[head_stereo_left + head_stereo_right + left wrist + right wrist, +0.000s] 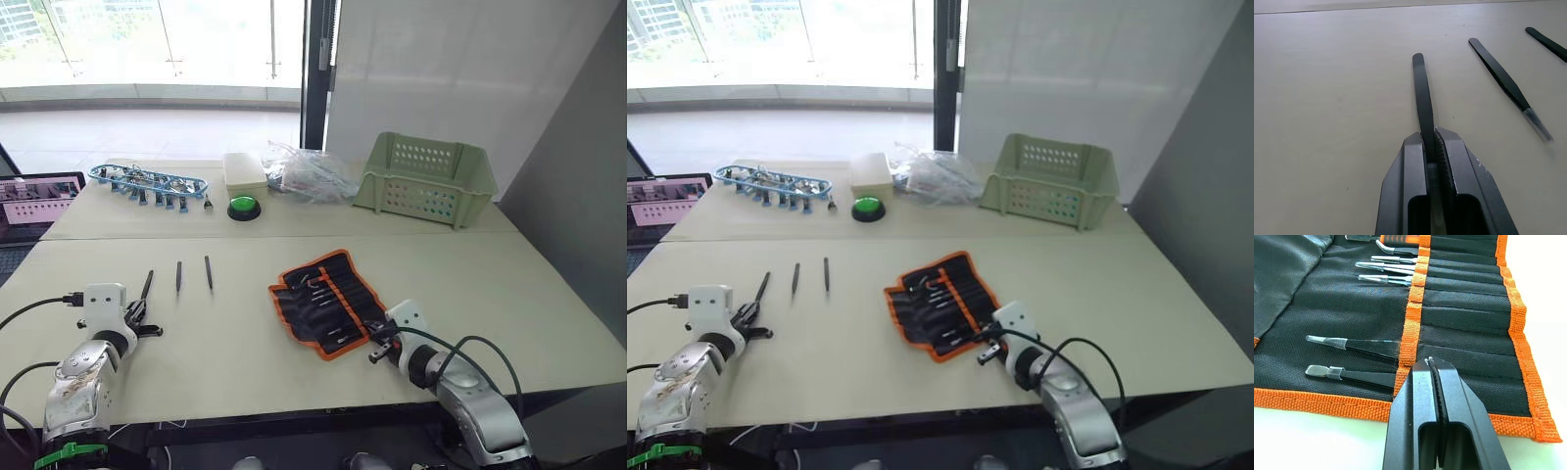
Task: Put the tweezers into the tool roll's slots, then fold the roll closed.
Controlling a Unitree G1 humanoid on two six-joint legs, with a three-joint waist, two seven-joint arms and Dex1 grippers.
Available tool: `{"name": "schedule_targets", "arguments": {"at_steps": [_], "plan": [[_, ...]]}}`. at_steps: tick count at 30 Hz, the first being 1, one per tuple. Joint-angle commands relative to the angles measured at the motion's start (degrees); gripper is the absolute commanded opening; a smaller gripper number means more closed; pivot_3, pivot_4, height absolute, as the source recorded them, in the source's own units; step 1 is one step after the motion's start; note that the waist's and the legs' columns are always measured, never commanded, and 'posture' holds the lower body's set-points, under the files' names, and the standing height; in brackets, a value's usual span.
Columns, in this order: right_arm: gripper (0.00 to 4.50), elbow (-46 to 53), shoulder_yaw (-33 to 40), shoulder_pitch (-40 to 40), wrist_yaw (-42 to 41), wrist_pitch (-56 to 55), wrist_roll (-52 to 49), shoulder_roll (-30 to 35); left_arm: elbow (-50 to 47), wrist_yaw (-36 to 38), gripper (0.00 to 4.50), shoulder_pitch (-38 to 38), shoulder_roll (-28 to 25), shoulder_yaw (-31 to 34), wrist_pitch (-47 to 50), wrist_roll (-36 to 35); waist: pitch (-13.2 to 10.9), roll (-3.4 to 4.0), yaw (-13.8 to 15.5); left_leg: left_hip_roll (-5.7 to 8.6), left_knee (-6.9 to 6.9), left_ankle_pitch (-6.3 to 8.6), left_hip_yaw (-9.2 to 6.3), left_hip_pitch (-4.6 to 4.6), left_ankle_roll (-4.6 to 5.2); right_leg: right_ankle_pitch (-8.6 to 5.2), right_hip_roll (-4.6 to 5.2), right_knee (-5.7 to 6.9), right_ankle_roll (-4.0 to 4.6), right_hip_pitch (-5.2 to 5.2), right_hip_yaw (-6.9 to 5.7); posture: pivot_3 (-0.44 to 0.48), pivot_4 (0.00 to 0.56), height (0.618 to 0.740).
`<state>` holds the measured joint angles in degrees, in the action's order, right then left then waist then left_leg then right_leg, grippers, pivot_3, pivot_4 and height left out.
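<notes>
The table point(549, 294) is a pale surface made of two tops butted together, with a seam running across it. Toward the far right corner a pale green perforated basket point(426, 177) is seen; a clear plastic bag point(309, 172), a cream box point(244, 170) and a green button point(243, 207) are ranged along the far edge, and a blue rack of clips point(147, 183) lies toward the far left corner. A laptop point(34, 203) is seen past the left edge.

The tool roll point(331, 300) lies unrolled and flat, right of centre and close to the near edge, its orange edging exposed all round. In the right wrist view several slim tools are seen already seated in the slots, their tips protruding above the orange band; two sit in the slots nearest the right gripper point(1431, 363). How many of these are the task's tweezers cannot be told. The right gripper is held clenched on nothing, its tips at the roll's near orange border.

Two tweezers point(179, 275) lie loose on the bare table toward the left edge, well apart from the roll. A third, to their left, is grasped by the left gripper point(1432, 134), the jaws clamped on one end and the rest of the tool projecting ahead over the table; whether it is lifted clear cannot be told.

Judged progress: insertion part-done. Left to do: three tweezers to be carried across and slotted, then the roll to be folded shut. Fold not yet begun.
</notes>
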<state>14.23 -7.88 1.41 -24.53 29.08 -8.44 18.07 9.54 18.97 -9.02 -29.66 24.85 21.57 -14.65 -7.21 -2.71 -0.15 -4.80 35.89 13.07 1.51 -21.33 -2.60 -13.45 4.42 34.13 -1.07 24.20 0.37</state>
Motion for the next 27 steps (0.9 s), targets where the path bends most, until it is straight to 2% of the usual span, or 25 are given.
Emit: {"name": "schedule_targets", "arguments": {"at_steps": [1,3,6,11,13,18,23,27], "plan": [[0.0,-6.2,-2.2,-3.7,1.4,3.4,2.2,0.2,-7.9,1.7,0.03,-2.3,-2.9,0.3,-0.1,-1.6,0.0,-0.21,-0.2,-0.01,0.0,0.0,0.0,0.0,0.0,0.0,0.0,0.0,0.0,0.01,0.0,0.0,0.15,0.721],[0.0,-6.5,-2.2,-3.8,1.6,2.9,2.3,-0.2,-11.1,2.8,0.03,-3.1,-3.7,-0.2,0.7,-2.8,0.0,-0.32,-0.4,-0.02,0.0,0.0,0.02,-0.02,0.0,0.0,0.01,0.0,0.0,0.01,0.01,0.0,0.15,0.721],[0.0,-7.0,-2.4,-4.3,2.0,2.3,2.5,-0.7,-18.5,8.1,0.03,-5.6,-5.6,-4.6,4.5,-6.0,0.0,-0.34,-0.6,-0.03,-0.01,0.0,0.08,-0.08,0.0,0.01,0.04,-0.01,0.01,0.06,0.04,0.0,0.15,0.721],[0.0,-7.7,-2.8,-4.6,2.5,1.8,2.6,-1.3,-25.0,13.7,0.03,-9.9,-6.0,-14.1,16.6,-11.8,0.0,-0.34,-1.0,-0.01,-0.04,0.01,0.16,-0.02,-0.02,0.01,0.01,-0.01,0.01,0.05,0.13,0.0,0.15,0.721],[0.0,-7.7,-2.9,-4.5,2.7,1.8,2.6,-1.6,-28.1,17.2,0.03,-11.3,-7.1,-21.7,20.5,-11.6,0.0,-0.36,-1.0,0.0,-0.05,0.01,0.17,0.02,-0.02,0.01,-0.03,0.01,0.01,0.04,0.12,0.0,0.15,0.721],[0.0,-7.5,-2.8,-4.7,3.4,1.5,2.7,-2.4,-31.0,23.0,0.03,-13.7,-11.0,-34.1,25.5,-8.8,0.0,-0.38,-1.3,0.01,-0.05,0.02,0.17,0.02,-0.04,0.01,-0.1,0.03,0.01,0.06,0.22,0.0,0.15,0.721],[0.0,-7.1,-2.9,-5.1,3.7,1.5,2.7,-2.7,-30.4,25.5,0.03,-17.7,-13.0,-37.8,28.7,-8.4,-0.1,-0.4,-1.2,0.03,-0.05,0.03,0.13,0.04,-0.04,0.0,-0.09,-0.01,0.0,0.12,0.24,0.0,0.15,0.721],[0.0,-6.9,-2.9,-5.4,4.3,1.6,2.7,-3.1,-28.3,26.6,0.03,-20.7,-14.1,-41.8,28.3,-4.8,-0.1,-0.4,-1.1,0.06,-0.04,0.03,0.11,0.05,-0.04,0.0,-0.06,-0.07,0.0,0.11,0.26,0.0,0.15,0.721]]}}
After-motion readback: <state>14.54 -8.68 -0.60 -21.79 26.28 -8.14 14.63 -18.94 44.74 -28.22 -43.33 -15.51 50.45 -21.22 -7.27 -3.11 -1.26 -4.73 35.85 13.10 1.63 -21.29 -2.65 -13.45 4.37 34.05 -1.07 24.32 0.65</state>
